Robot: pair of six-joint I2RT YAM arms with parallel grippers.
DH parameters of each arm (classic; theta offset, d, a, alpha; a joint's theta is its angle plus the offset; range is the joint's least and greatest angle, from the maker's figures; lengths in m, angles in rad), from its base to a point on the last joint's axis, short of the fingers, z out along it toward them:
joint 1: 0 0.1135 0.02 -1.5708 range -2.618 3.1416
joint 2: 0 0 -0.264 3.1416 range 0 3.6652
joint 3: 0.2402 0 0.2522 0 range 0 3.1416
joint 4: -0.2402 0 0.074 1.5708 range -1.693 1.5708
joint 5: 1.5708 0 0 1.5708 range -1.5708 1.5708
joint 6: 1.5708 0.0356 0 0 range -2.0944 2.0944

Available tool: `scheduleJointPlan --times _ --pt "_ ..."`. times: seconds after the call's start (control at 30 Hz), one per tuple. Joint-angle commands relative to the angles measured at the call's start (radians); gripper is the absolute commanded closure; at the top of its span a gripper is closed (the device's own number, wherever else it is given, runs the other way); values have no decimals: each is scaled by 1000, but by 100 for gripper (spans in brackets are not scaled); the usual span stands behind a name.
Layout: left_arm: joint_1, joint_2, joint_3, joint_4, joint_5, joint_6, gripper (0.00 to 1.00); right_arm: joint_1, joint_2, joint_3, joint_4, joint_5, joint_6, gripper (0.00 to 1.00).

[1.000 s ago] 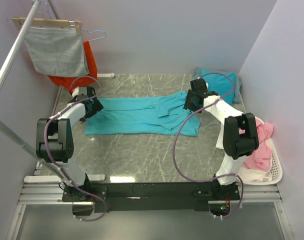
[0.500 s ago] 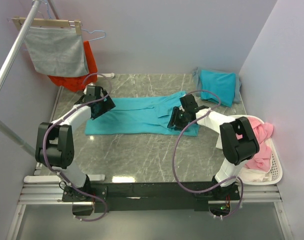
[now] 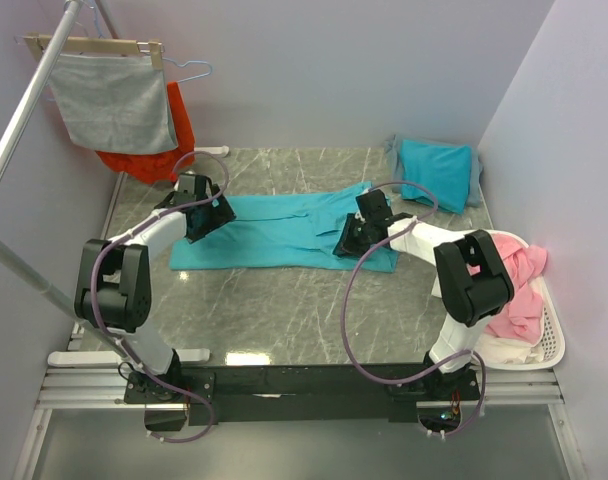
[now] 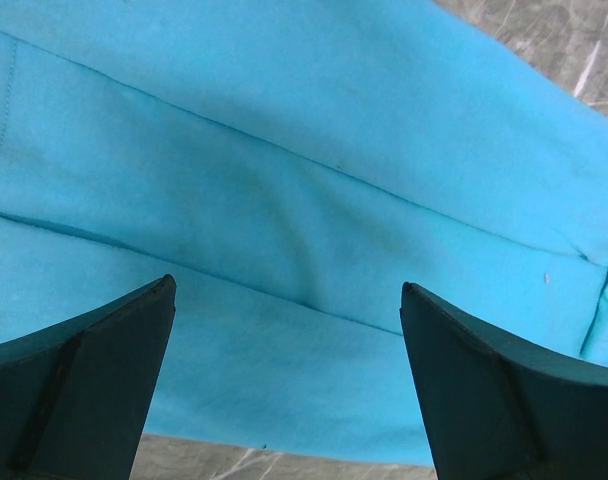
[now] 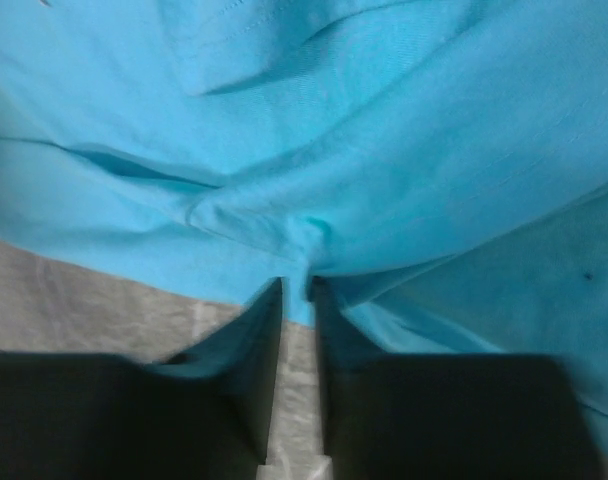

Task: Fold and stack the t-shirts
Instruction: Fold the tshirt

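Enclosed by pale lilac walls (image 3: 334, 70) at the back and right, evenly lit. Floored with a grey marble-veined table top (image 3: 284, 310), edged on the near side by an aluminium rail (image 3: 84, 388). Furnished at left with a slanted metal pole (image 3: 26, 100) and a wooden hanger (image 3: 94, 43) bearing a grey cloth (image 3: 114, 100) beside an orange-red garment (image 3: 181, 125); at right, with a white basket (image 3: 556, 335) holding pink cloth (image 3: 524, 270).
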Motion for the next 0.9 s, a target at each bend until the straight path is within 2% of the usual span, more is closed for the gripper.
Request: scheduleJointPlan --times 0.0,0.07,0.27,0.37,0.43,0.5,0.53,0.63,0.73,0.77,0.87 --pt "0 21 14 24 24 20 1 5 10 38 25 -11 -5 92" --pt "0 30 17 22 32 20 1 5 7 44 36 -21 -13 100" --pt "-2 51 31 21 38 22 1 5 4 153 -12 20 -56 100" --pt "0 67 43 18 44 23 1 2 60 245 -50 44 -79 100" --pt "0 74 48 18 46 25 1 -1 117 314 -74 79 -91 93" --pt "0 74 47 18 44 25 1 -2 184 392 -95 101 -106 92" --pt "0 74 45 18 44 25 1 -7 209 418 -107 116 -114 84" --pt "0 71 42 14 40 27 1 -8 281 521 -153 167 -136 47" --pt "0 65 43 8 35 28 1 -10 266 543 -177 254 -154 31" --pt "-2 64 45 8 35 28 1 -12 251 541 -182 337 -162 31" --pt "0 53 45 8 37 27 1 -21 156 478 -171 393 -192 28"
